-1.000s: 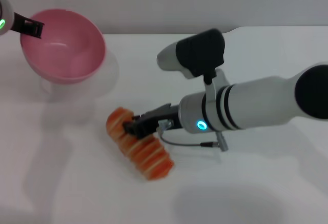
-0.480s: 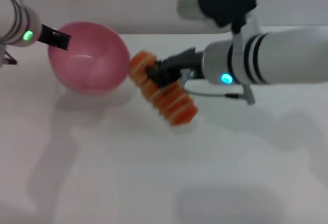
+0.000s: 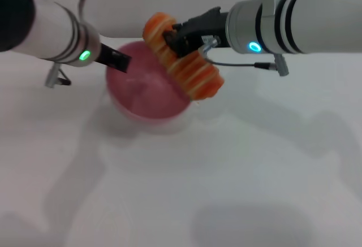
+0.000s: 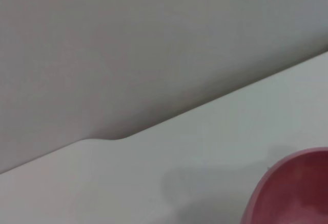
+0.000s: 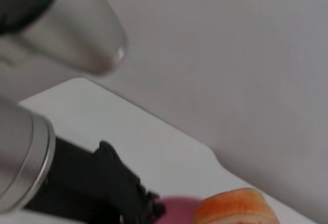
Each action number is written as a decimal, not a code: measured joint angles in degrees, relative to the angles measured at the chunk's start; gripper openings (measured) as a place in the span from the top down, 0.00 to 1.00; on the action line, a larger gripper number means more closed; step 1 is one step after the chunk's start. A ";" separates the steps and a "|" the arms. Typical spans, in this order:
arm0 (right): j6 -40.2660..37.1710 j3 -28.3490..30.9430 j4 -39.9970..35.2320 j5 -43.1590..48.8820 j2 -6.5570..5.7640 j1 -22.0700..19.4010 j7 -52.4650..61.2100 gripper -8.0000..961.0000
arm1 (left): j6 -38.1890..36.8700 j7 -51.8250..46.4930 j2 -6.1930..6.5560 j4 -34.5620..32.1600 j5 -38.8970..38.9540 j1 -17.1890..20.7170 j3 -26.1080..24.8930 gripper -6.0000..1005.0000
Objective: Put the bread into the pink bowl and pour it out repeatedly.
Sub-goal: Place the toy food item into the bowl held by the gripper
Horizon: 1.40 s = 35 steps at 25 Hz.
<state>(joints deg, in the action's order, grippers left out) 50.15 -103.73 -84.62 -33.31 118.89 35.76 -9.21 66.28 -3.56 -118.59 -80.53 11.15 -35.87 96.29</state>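
Half done: right gripper (image 3: 169, 38) pinches the bread (image 3: 182, 64) above the pink bowl (image 3: 148, 91).
Left gripper (image 3: 117, 60): clamps the rim at 9 o'clock.
Left to do: drop, pour.

The bread (image 3: 182, 65) — a long loaf with orange-and-cream ridged stripes facing up — hangs tilted in the air over the bowl's (image 3: 148, 101) right rim, its higher end toward the back, clamped near that end. The bowl is round, plain pink and deep — tipped slightly, mouth up, nothing visible inside, held at its left rim.
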 joint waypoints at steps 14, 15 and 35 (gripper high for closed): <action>-2.93 0.20 3.56 1.51 0.21 0.45 -0.05 0.85 | -1.14 -0.51 -0.07 -0.50 4.37 -0.55 2.10 0.94; -3.41 0.21 3.93 1.49 0.21 0.42 -0.06 0.84 | -1.15 -0.48 -0.06 -0.67 4.70 -0.56 2.13 0.94; -6.00 5.94 -7.95 4.70 0.00 -11.53 -3.21 0.38 | -1.44 -0.06 0.03 -2.65 5.65 0.21 3.56 0.94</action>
<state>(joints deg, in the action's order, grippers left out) 44.15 -97.79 -92.57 -28.60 118.89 24.23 -12.42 64.83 -3.61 -118.57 -83.18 16.80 -35.67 99.85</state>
